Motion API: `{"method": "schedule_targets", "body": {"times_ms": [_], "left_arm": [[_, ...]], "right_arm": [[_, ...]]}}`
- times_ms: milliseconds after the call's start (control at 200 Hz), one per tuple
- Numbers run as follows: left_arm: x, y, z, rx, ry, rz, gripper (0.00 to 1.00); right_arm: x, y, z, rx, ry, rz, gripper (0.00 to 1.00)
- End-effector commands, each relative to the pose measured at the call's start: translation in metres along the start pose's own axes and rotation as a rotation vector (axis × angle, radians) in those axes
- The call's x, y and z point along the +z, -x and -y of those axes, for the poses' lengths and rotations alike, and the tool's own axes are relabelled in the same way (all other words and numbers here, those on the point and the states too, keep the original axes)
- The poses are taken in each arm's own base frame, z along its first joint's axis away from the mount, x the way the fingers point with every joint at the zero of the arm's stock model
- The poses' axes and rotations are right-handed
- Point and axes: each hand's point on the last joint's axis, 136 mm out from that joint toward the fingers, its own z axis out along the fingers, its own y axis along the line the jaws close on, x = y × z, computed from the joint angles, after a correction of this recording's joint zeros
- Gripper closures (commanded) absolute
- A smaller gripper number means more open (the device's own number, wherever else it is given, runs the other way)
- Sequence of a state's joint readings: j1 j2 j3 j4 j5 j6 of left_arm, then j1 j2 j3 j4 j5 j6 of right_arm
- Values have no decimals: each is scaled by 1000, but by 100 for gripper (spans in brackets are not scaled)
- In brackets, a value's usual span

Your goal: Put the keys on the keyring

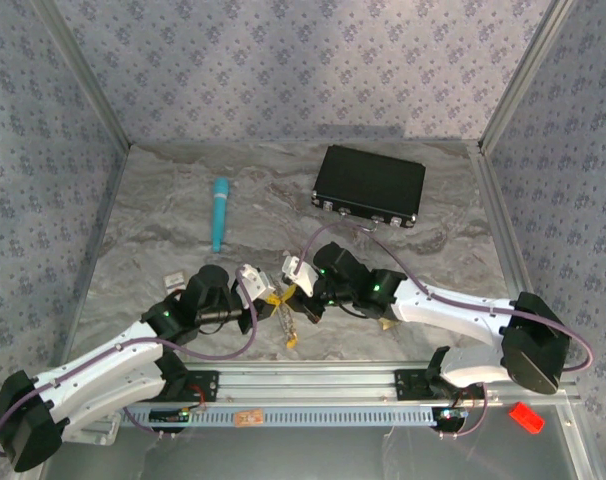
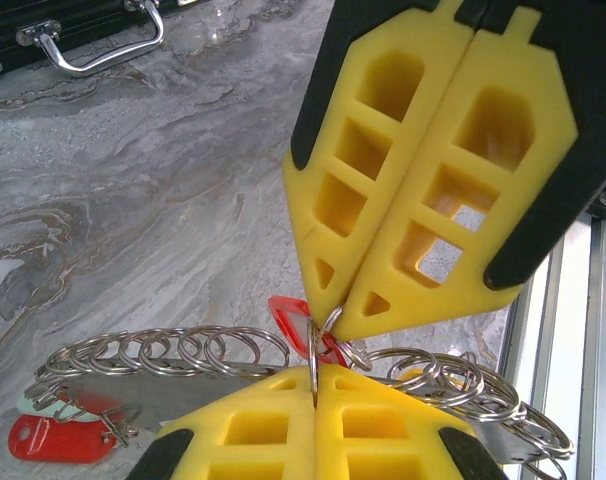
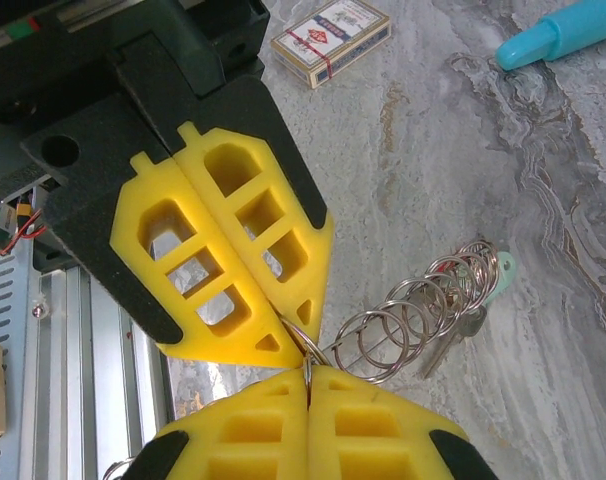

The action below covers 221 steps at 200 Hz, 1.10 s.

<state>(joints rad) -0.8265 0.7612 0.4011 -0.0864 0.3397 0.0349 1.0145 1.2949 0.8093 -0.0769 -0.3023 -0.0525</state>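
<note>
At the near middle of the table (image 1: pixel 163 215), the keyring (image 2: pixel 313 352) stands on edge between two sets of fingertips. The left gripper (image 2: pixel 316 373) and the right gripper (image 2: pixel 335 322) meet tip to tip. Each has its yellow fingers pressed together on the thin wire.

The keys (image 2: pixel 63 432) hang and lie just beside this meeting point, strung out by a run of small split rings (image 2: pixel 173 350) on either side. Three tags can be counted in the left wrist view: one red and one whitish at the lower left, and one red behind the tips. The rings overlap too much for a sure count.

The aluminium rail (image 1: pixel 313 380) runs just to the near side of both grippers. Toward the far side the marble lies open. One teal tube (image 1: pixel 220 213) is at the far left, one black case (image 1: pixel 370 187) at the far right, and one card box (image 3: pixel 330 40) near the left arm, all well apart from the keys.

The fingers hide most of the loop, the rings on the right run off the frame, and the key blades are hard to make out.
</note>
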Motion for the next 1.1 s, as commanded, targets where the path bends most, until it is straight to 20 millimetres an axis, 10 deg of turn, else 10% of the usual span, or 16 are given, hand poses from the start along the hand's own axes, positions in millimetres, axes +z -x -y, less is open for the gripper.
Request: {"method": "schedule_targets", "body": {"times_ms": [0,1099], "left_arm": [[-3,21,9,19,-44,69,100],[-1,18,9,12,-49,60,100]], "right_arm": [[-1,28,-1,-13,-3,82,100],[0,29,-3,-105,-103,95,100]]}}
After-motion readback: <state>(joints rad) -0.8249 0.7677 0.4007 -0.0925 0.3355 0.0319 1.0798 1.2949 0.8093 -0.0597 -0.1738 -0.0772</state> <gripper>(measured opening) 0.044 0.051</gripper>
